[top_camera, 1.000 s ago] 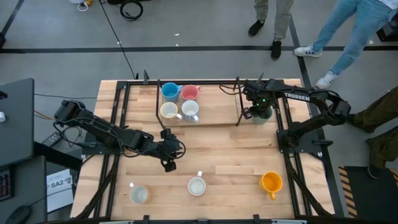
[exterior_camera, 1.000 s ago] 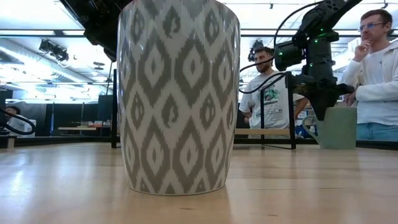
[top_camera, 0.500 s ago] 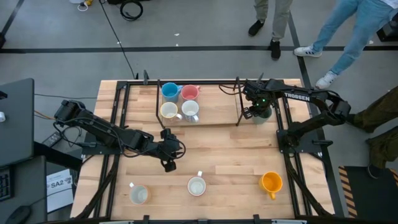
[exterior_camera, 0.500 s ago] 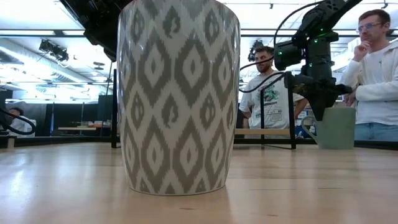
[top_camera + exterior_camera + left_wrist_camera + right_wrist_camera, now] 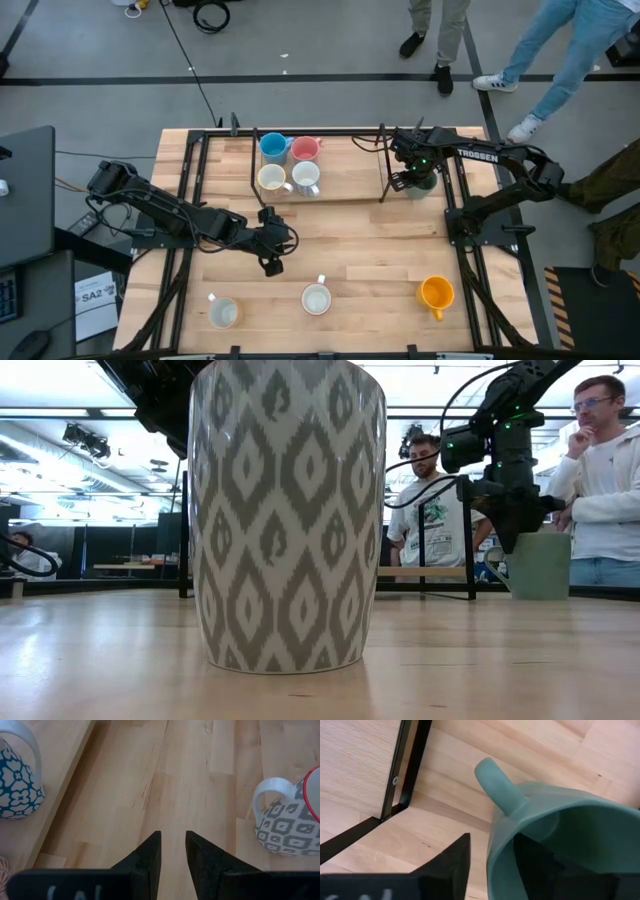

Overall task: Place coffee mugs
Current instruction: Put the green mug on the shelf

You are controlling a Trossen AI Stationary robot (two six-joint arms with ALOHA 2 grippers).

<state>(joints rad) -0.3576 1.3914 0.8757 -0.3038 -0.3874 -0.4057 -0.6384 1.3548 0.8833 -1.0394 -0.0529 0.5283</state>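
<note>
I had the right gripper (image 5: 420,178) at about one o'clock on the table (image 5: 350,240), down over the green mug (image 5: 555,835), just outside the black frame post (image 5: 383,165) that bounds the raised shelf (image 5: 345,178). In the right wrist view one finger (image 5: 452,860) stood outside the mug wall and the other sat inside the rim, with a gap between the outer finger and the wall, so I judged the pincer apart, no longer clamped on the mug. The left gripper (image 5: 172,852) waited near the table's centre, its fingers a narrow slit apart and holding nothing. The risk I saw was in pulling away: the inner finger could catch the rim and tip or drag the mug, and the handle (image 5: 497,785) pointed toward the post, so any drag might knock it against the frame. Four mugs stood clustered on the shelf at eleven o'clock: blue (image 5: 273,147), pink (image 5: 306,149) and two pale ones; three more, the orange one (image 5: 436,293) among them, waited along the near edge. From above the arm hid part of the green mug, and in the low view a patterned mug (image 5: 288,510) blocked part of the table. Whether the green mug's base sat flat I could not tell.
</note>
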